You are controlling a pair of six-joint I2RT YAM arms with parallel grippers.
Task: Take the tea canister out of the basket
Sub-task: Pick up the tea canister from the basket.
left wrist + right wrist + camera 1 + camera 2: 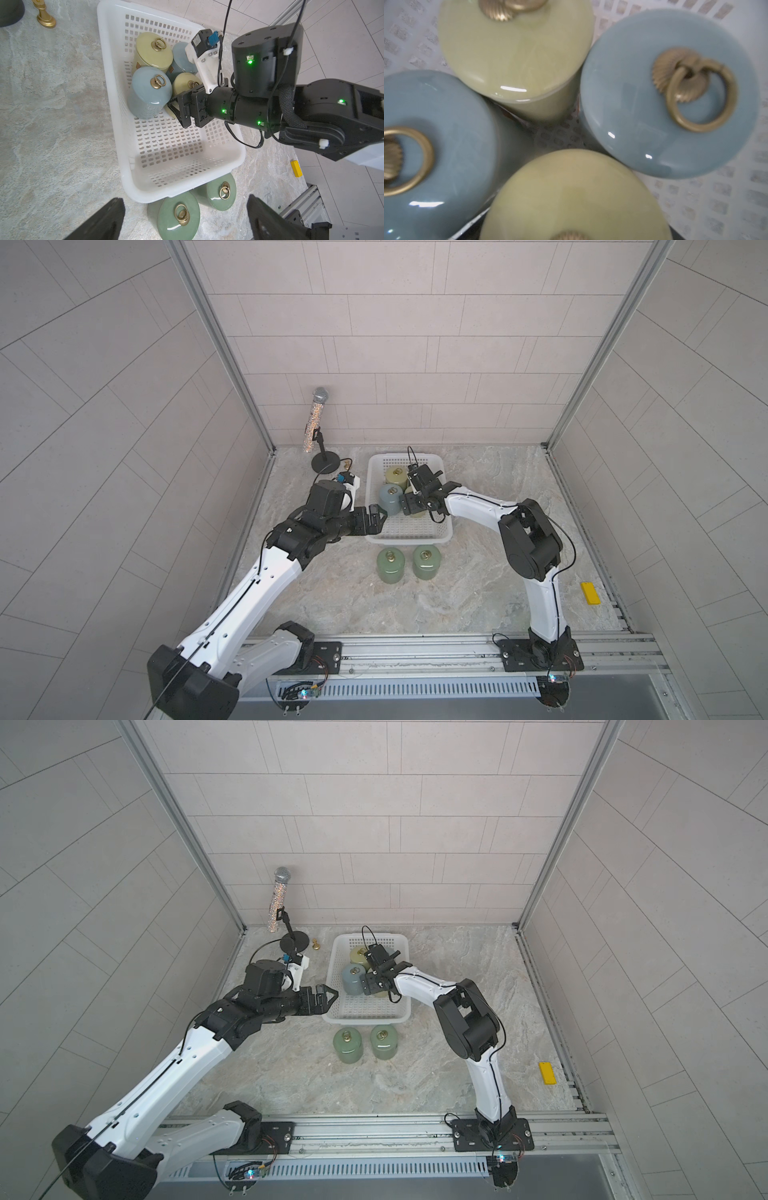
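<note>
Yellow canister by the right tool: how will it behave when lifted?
That yellow canister looks glazed and glossy, so probably slippery and breakable. Its lid seems separate, so it may shift. The blue canister sits close, so it might get nudged.

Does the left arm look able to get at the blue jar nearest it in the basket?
Probably yes. The left fingers are open beside the basket, and the blue jar stands uncovered just inside that side. The right fingers around the neighbouring yellow jar could crowd it.
</note>
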